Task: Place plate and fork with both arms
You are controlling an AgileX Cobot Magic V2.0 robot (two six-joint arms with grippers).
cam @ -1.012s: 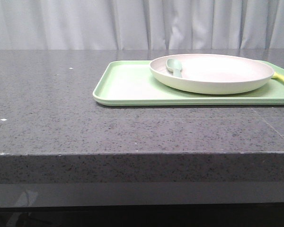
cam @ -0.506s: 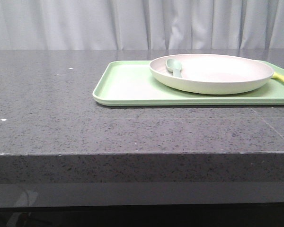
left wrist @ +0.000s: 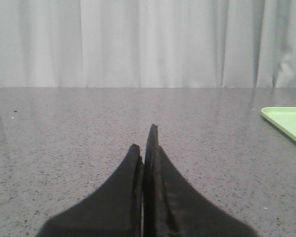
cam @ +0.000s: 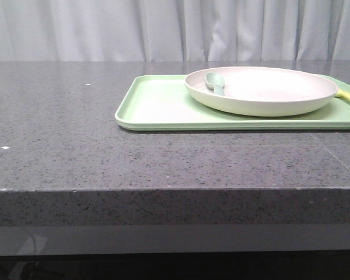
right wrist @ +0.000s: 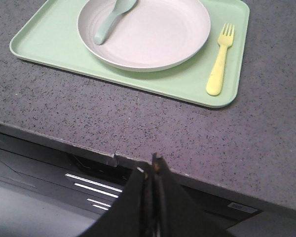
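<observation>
Both arms held back from the worktop point(cam: 58, 146), left gripper point(left wrist: 147, 140) and right gripper point(right wrist: 153, 165) pinched closed, empty. Plate point(right wrist: 148, 34), holding a spoon point(right wrist: 111, 19), and fork point(right wrist: 220, 61) rest on the tray point(right wrist: 54, 44).

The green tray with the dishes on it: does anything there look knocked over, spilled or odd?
Nothing stands out. The flat light-green tray lies level on the speckled grey counter, the off-white round plate sits on it with a grey-green spoon inside, and the small pale-yellow fork lies beside the plate.
</observation>
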